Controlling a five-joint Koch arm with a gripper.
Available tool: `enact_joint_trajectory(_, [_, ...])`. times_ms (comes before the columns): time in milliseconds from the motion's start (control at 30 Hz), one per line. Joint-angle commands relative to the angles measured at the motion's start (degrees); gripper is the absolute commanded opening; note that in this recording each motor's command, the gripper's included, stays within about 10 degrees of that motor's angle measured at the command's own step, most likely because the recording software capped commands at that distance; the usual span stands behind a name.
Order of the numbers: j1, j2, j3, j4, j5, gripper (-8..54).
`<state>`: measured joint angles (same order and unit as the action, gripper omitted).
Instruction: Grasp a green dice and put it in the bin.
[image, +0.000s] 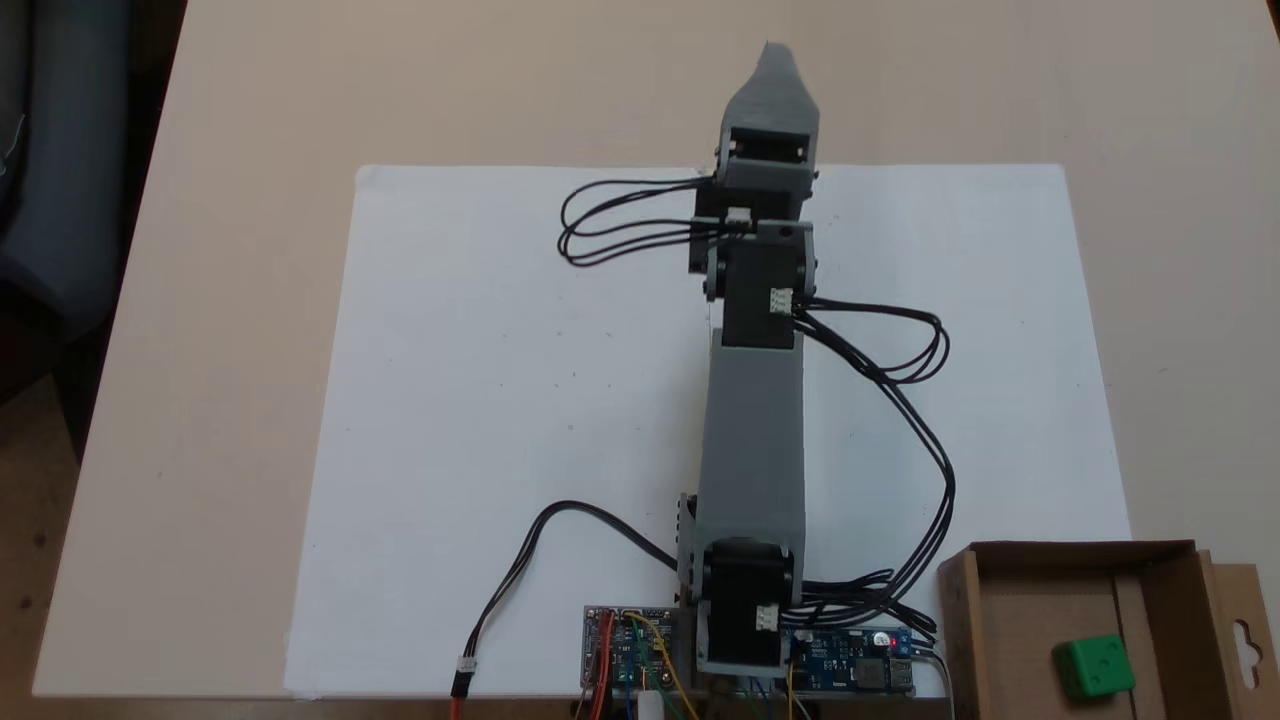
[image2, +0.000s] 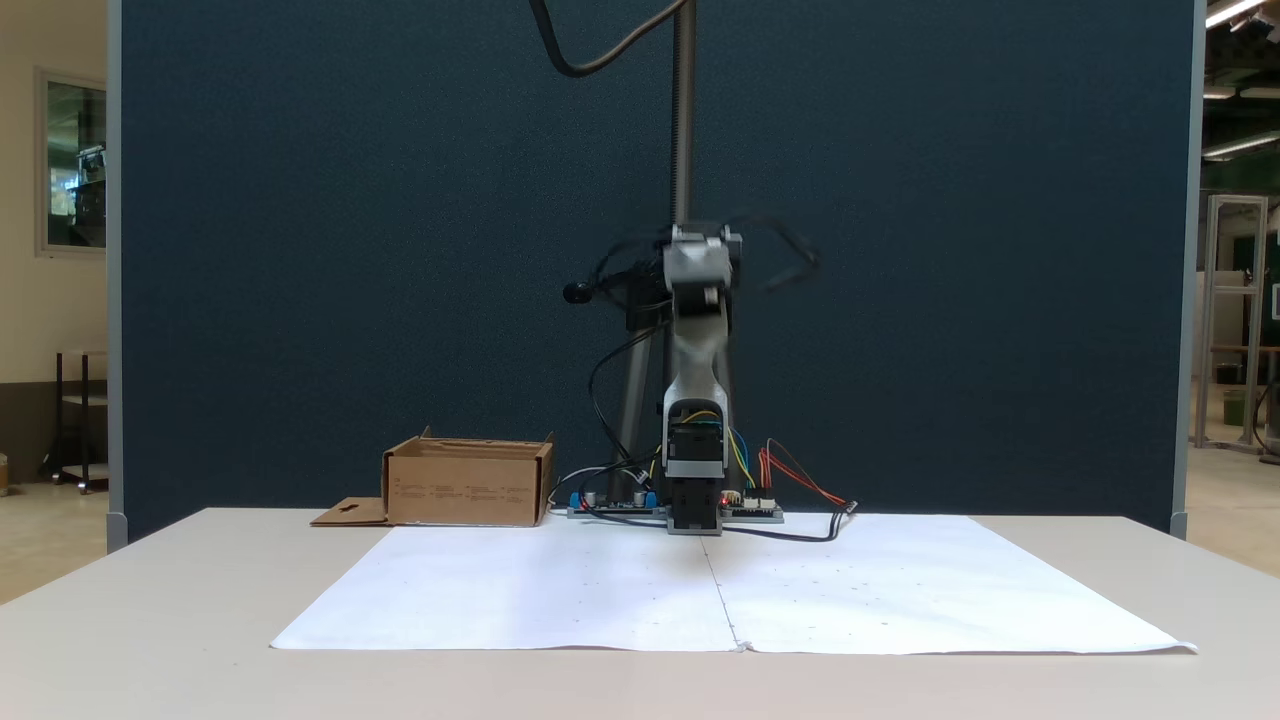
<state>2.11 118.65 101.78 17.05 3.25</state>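
The green dice (image: 1095, 667) lies inside the bin (image: 1080, 550), a shallow brown cardboard box at the lower right corner of a fixed view. In the other fixed view the bin (image2: 465, 495) stands left of the arm's base, and its wall hides the dice. My gripper (image: 772, 58) is stretched out far from the bin, past the far edge of the white paper. It holds nothing that I can see. Only one grey tip shows, so whether the jaws are open or shut is unclear. The arm (image2: 695, 350) looks motion-blurred near its top.
A white paper sheet (image: 500, 400) covers the middle of the table. Circuit boards (image: 630, 650) and black cables (image: 900, 400) crowd the arm's base. The bin's slotted flap (image: 1245, 630) sticks out sideways. A dark blue partition (image2: 300, 250) and a pole (image2: 683, 120) stand behind.
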Motion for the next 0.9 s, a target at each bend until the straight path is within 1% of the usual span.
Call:
enact_joint_trajectory(0, [-0.7,4.4,2.7,-9.6,-4.1,43.5])
enact_joint_trajectory(267, [-1.6,15.7,21.9,-24.4,-4.0,43.5])
enact_joint_trajectory(467, [-1.8,17.1,41.0,-35.7,-6.2,43.1])
enact_joint_trajectory(867, [0.6,17.3,60.4,-58.0,-6.0,42.2])
